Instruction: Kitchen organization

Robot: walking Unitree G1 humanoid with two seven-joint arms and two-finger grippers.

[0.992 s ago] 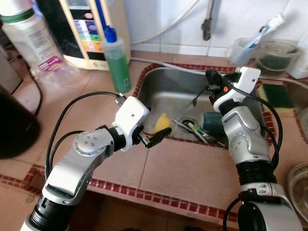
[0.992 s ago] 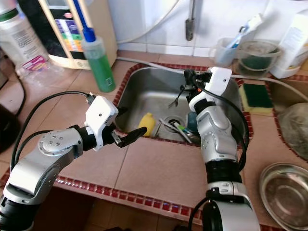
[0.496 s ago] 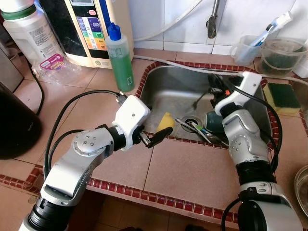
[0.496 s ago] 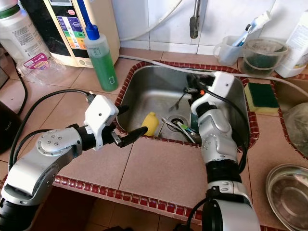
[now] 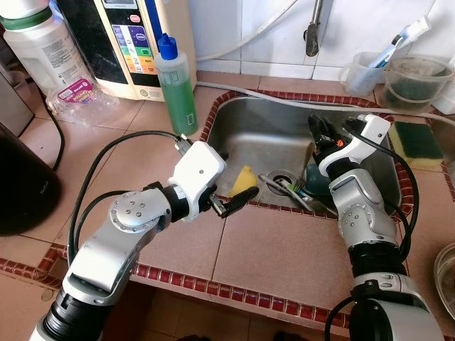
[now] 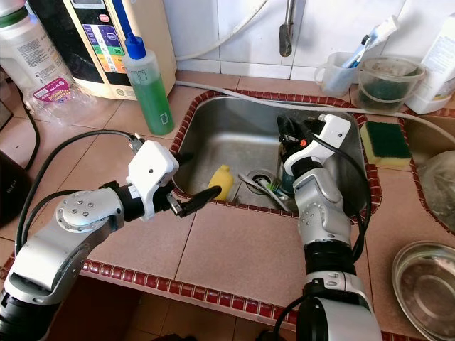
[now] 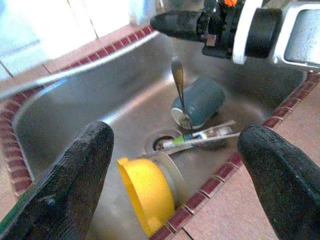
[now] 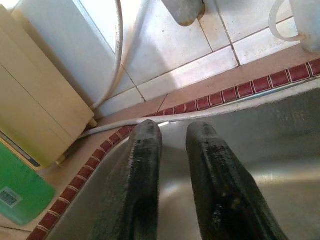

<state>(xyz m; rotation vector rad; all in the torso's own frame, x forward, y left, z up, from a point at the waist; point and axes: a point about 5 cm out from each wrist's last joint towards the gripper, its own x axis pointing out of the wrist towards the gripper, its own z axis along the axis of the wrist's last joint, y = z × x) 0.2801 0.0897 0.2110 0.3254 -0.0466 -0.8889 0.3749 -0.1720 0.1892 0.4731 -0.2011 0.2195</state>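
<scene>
Sink (image 5: 249, 135): a steel basin set into a tiled counter with a dark red tile border; it holds the dishes.
Yellow cup (image 5: 242, 181): lies on its side at the near edge of the basin, just beside the drain.
Blue cup (image 7: 197, 102): lies on its side by the drain, mouth toward the yellow cup.
Fork (image 7: 178, 90): leans upright with its lower end at the utensils in front of the blue cup.
Utensils (image 5: 288, 190): a few lie across the drain, between the two cups; one has a green handle.
Right gripper (image 5: 318, 133): inside the basin, above the blue cup; its two fingers stand nearly together with a narrow gap, nothing between them.
Left gripper (image 5: 237, 201): hovers over the near rim of the sink, just by the yellow cup; fingers spread wide, holding nothing.
Green soap bottle (image 5: 175, 87): stands on the counter at the sink's far left corner.
Water dispenser (image 5: 135, 42): behind the bottle, against the wall.
Sponge (image 5: 415, 135): yellow and green, on the counter right of the sink.
Faucet (image 5: 311, 28): hangs from the tiled wall above the basin.
</scene>
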